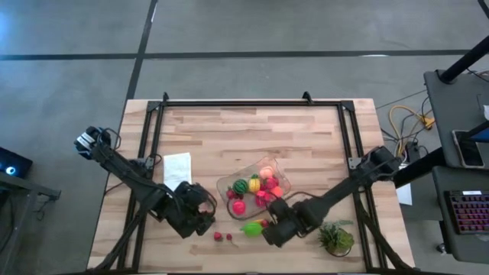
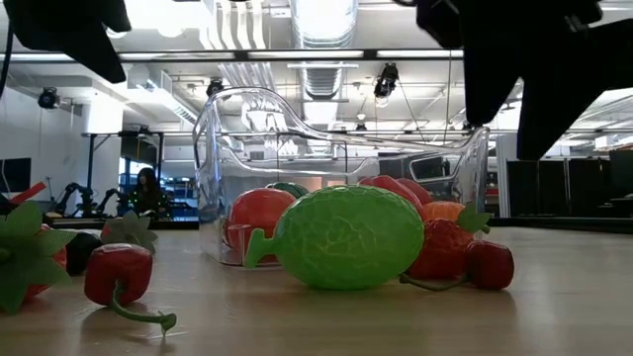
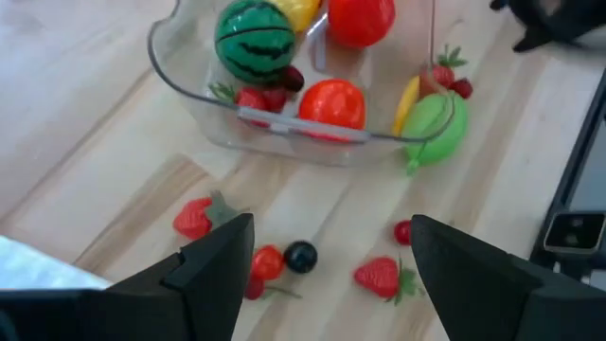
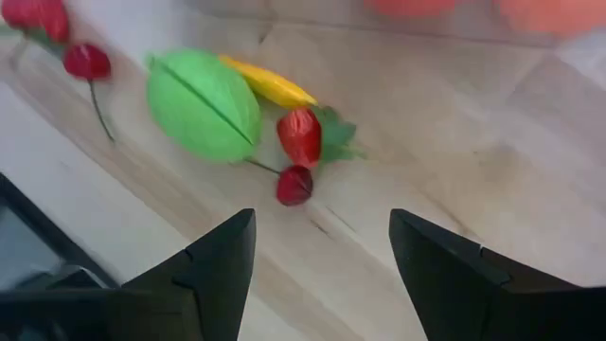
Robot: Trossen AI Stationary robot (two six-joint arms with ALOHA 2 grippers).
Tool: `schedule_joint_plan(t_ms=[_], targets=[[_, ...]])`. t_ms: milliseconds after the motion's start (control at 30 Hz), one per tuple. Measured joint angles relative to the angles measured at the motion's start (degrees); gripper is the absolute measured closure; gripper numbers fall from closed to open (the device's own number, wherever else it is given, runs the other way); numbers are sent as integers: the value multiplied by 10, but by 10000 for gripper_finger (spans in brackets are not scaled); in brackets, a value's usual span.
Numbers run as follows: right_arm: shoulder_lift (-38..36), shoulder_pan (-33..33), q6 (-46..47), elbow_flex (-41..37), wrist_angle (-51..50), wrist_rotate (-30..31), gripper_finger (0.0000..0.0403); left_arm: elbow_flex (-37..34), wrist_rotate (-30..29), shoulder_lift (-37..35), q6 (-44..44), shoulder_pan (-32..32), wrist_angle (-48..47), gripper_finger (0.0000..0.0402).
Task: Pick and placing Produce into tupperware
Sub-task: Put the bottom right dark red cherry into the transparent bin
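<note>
Bench (image 1: 252,130): pale butcher-block wood, planks running lengthwise, edged by a dark metal frame, standing on a grey concrete floor (image 1: 69,69) crossed by dark seam lines. Tupperware (image 1: 255,186): clear, rounded corners, set slantwise near the bench's middle, holding a striped dark-green melon (image 1: 240,186), a yellow fruit (image 1: 254,186), and red and orange pieces. Outside it, at its near edge: a lime green fruit (image 1: 252,228), with a yellow piece (image 4: 268,84), a strawberry (image 4: 299,135) and a small dark-red berry (image 4: 294,185) just beside it; further loose red berries (image 1: 222,237) lie on the wood nearby. White folded cloth (image 1: 177,167) to the left of the tupperware; leafy green tuft (image 1: 336,238) at the near right corner. Left hand (image 1: 200,218): fingers parted, empty, poised above the loose berries. Right hand (image 1: 273,231): fingers parted, empty, over the wood beside the lime green fruit. Room, low view: open workshop, ceiling ducts and strip lights (image 2: 321,20), a seated person (image 2: 146,190) far behind, dark racks at right.
</note>
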Motion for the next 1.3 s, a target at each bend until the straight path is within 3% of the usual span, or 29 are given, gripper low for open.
schedule_joint_plan(t_ms=[133, 633, 1300], targets=[[5, -17, 17, 0, 11, -56, 167, -1, 2, -5, 15, 2, 0, 133], [33, -14, 71, -13, 54, -52, 167, -2, -1, -28, 24, -4, -40, 133], [70, -18, 88, -5, 58, -51, 167, -43, -2, -43, 31, -3, 3, 133]])
